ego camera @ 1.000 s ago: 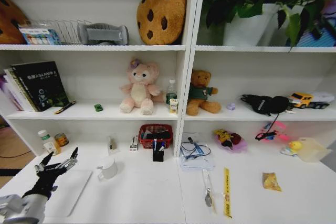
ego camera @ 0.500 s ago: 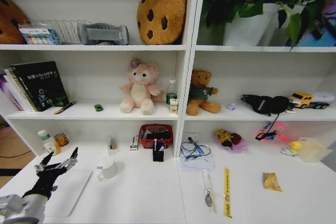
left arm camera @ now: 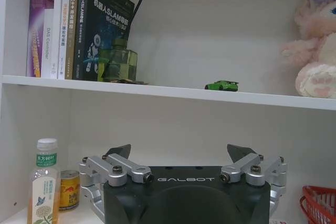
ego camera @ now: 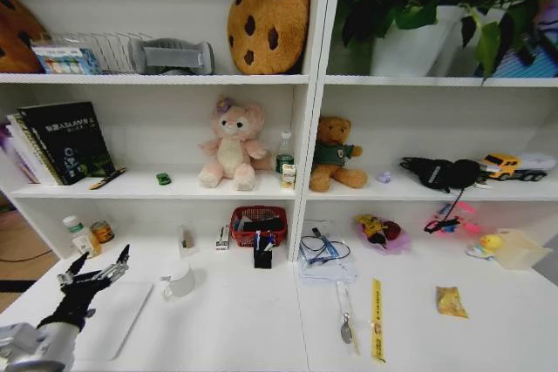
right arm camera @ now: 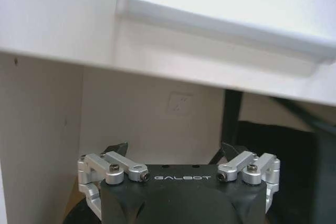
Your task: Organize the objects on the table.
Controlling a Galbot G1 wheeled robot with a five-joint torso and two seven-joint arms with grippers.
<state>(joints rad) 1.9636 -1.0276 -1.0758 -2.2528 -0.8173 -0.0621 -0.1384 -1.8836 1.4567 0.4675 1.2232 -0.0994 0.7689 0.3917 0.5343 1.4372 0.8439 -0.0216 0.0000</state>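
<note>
At about eight o'clock in the head view, the black left gripper with silver finger links [ego camera: 94, 267] is held just above the long white table [ego camera: 253, 320], its jaws spread wide and nothing between them. Directly beneath and at its four o'clock lies the flat silver closed laptop [ego camera: 118, 320], its long axis running roughly from seven towards one o'clock. The tiny green toy car [ego camera: 163, 179] sits higher, at the gripper's one o'clock, on the white shelf board [ego camera: 139, 187], just left of the pink plush rabbit [ego camera: 231, 145]. Further right, the thin yellow strip [ego camera: 377, 320] lies on the table with its long axis near twelve-to-six. The left arm is judged the nearer one for laptop and car alike.

The left wrist view shows the car [left arm camera: 221, 85] raised above the open fingertips [left arm camera: 122, 150], level with the shelf. In the right wrist view, the right gripper [right arm camera: 176, 150] is seen wide open and empty below the table's slim drawer handle [right arm camera: 220, 22].
</note>
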